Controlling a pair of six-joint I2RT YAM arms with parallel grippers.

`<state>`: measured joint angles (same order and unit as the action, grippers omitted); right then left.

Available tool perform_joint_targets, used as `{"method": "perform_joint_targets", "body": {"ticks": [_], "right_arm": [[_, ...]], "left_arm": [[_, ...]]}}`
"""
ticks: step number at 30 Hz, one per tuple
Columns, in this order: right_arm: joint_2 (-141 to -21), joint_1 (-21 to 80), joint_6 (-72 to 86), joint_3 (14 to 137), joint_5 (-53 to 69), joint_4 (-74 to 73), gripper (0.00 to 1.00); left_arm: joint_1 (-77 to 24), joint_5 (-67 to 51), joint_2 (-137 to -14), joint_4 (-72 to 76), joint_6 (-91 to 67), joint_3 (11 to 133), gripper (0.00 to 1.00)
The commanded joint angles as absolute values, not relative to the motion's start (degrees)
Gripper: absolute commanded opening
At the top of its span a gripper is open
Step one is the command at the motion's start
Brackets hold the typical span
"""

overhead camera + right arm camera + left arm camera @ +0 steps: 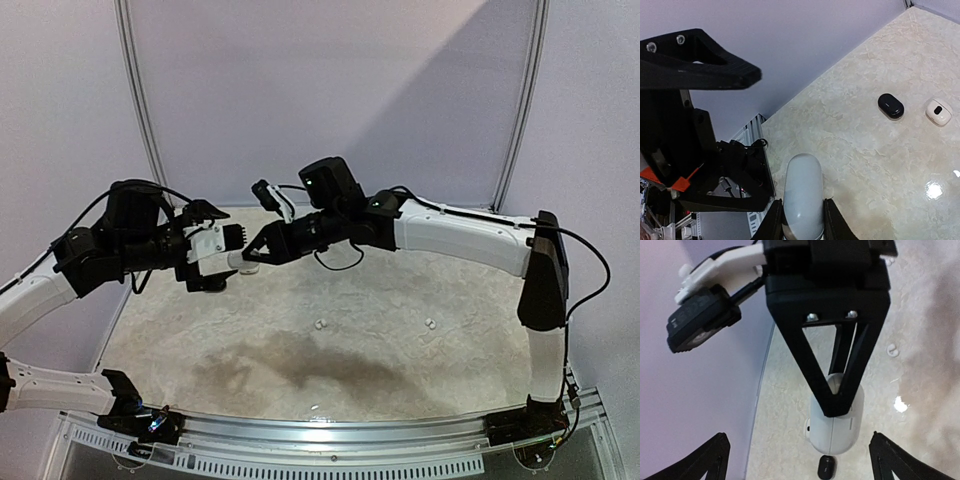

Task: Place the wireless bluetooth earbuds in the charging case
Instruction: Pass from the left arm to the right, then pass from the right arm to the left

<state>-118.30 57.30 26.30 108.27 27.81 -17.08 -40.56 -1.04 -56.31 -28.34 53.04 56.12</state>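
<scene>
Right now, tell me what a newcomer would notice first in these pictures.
The two arms meet above the table's far left, where the right gripper pinches a white case and the left gripper faces it, open. Beyond them a black case and a second white case lie side by side on the marbled top. Two white earbuds sit loose mid-table.

There are two claws, the left claw (799, 436) and the right claw (802, 224). Pebble-like cases number three: one white charging case (802, 195) at the bottom centre of the right wrist view, plus one black case (890, 106) and one white slotted case (939, 111) at its upper right. Two tiny white earbuds (320, 324) (430, 323) dot the desk (400, 370), low in the top view.
</scene>
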Motion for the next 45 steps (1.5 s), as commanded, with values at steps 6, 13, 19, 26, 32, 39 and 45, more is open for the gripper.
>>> {"method": "perform_joint_targets", "body": {"ticks": [6, 13, 19, 26, 32, 39, 45], "right_arm": [[-105.17, 55.29, 15.33, 101.77, 23.36, -13.47, 0.00], [-94.46, 55.33, 4.95, 92.95, 23.99, -9.42, 0.00], [-89.74, 55.52, 2.49, 87.11, 27.62, -2.14, 0.00], [-87.83, 56.82, -1.76, 86.42, 28.43, -0.59, 0.00], [-86.76, 56.96, -1.93, 85.29, 27.45, 0.96, 0.00], [-86.57, 57.25, -2.11, 84.90, 26.37, 0.44, 0.00], [-87.54, 57.22, -2.88, 85.03, 25.55, 0.00, 0.00]], "left_arm": [[-37.56, -22.06, -52.03, -29.47, 18.64, 61.14, 0.99], [-32.27, -42.38, -53.85, -21.95, 4.04, 61.44, 0.96], [-32.99, -52.00, -59.06, -11.88, 1.10, 61.93, 0.76], [-35.52, -53.48, -64.67, -1.53, -5.23, 64.20, 0.59], [-37.80, -53.67, -66.23, 2.34, -5.80, 64.24, 0.41], [-38.65, -53.48, -66.99, 3.50, -6.09, 64.94, 0.22], [-38.76, -52.22, -66.11, 4.13, -6.19, 64.34, 0.00]]}}
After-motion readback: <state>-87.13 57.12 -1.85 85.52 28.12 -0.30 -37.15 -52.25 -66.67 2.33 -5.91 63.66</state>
